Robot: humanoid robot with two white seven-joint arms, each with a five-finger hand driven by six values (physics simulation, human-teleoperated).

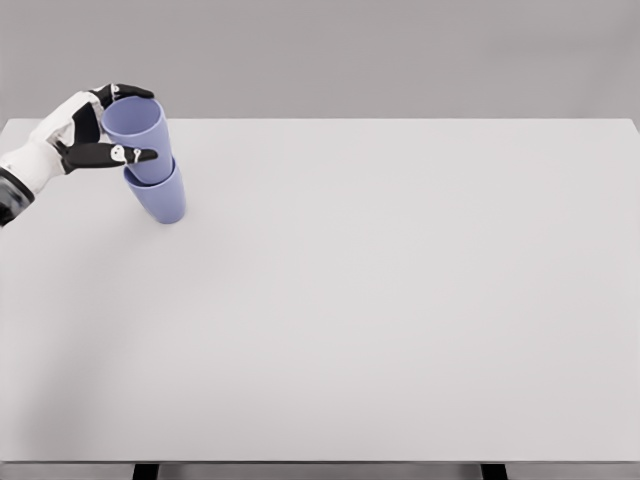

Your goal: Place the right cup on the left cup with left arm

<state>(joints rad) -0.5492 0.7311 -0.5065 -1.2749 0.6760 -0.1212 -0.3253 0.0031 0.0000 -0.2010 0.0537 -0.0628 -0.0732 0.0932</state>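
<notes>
Two lavender-blue cups stand stacked at the table's far left. The upper cup (138,135) sits nested inside the lower cup (160,198), both leaning slightly to the left. My left hand (105,125) comes in from the left edge and wraps the upper cup, its fingers (125,155) across the front and over the rim at the back. The right arm does not show anywhere.
The white table (380,290) fills the view, with its back edge near the top and its front edge at the bottom. A plain grey wall lies behind it.
</notes>
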